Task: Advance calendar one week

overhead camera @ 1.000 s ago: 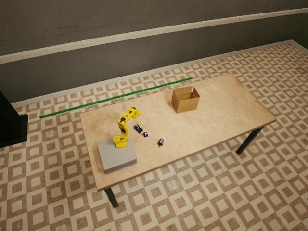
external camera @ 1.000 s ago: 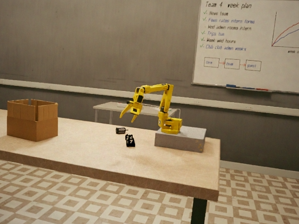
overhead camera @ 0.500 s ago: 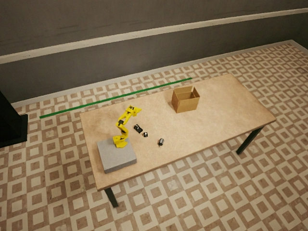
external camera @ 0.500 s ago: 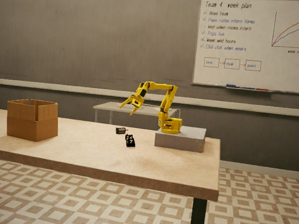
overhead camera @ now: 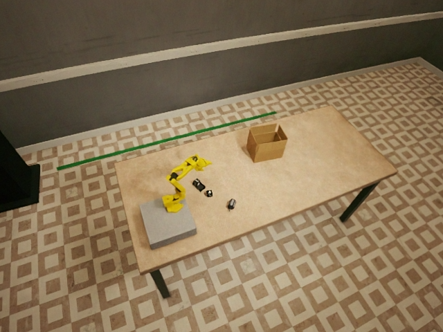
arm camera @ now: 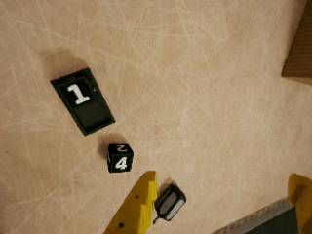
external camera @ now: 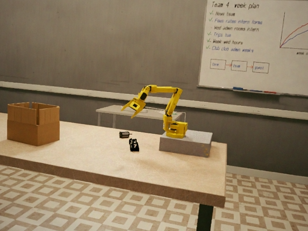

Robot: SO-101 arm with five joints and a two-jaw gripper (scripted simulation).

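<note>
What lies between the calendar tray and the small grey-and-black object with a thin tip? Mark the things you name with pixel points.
The loose cube (overhead camera: 209,193) (arm camera: 120,158), as the top and wrist views show.

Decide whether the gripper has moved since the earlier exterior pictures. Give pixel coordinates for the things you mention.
Yes: in the exterior view, the gripper (overhead camera: 208,166) (external camera: 126,113) (arm camera: 223,175) has risen and shifted toward the cardboard box (overhead camera: 270,151) (external camera: 22,131) (arm camera: 301,60).
</note>
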